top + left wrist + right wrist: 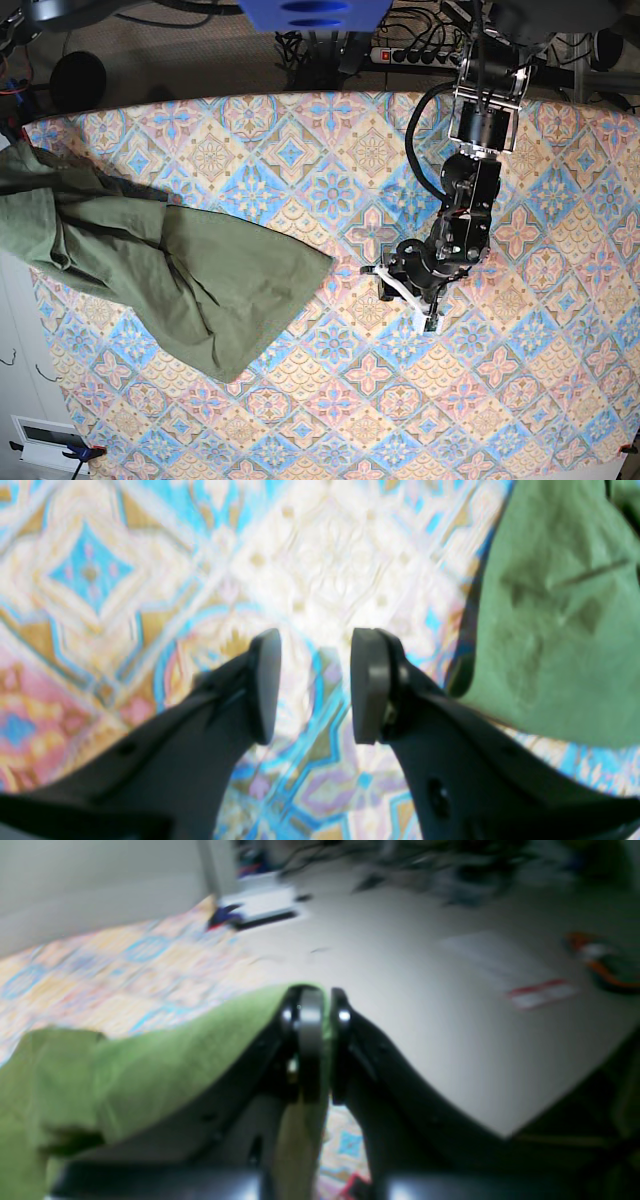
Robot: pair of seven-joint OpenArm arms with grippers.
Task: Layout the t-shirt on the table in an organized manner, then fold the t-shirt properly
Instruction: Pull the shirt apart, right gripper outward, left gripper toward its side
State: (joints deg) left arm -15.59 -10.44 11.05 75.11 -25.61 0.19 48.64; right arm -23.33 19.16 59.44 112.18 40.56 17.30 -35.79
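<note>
Two grippers noted: left gripper (pixel 315 685) stood parted and empty over the table (pixel 500 390); right gripper (pixel 320 1050) pinched the t-shirt (pixel 180 280), rumpled at the table's left edge.

Left arm: reaches down from the far edge, bent, wrist low over the counter (pixel 560 330).
Left tool (pixel 315 685): jaws apart, empty.
Right tool (pixel 320 1040): pads pressed together, pinching shirt (pixel 150 1065) cloth.

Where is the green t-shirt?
In the base view the t-shirt lies crumpled on the table's left side, one edge pinched in the right gripper.
</note>
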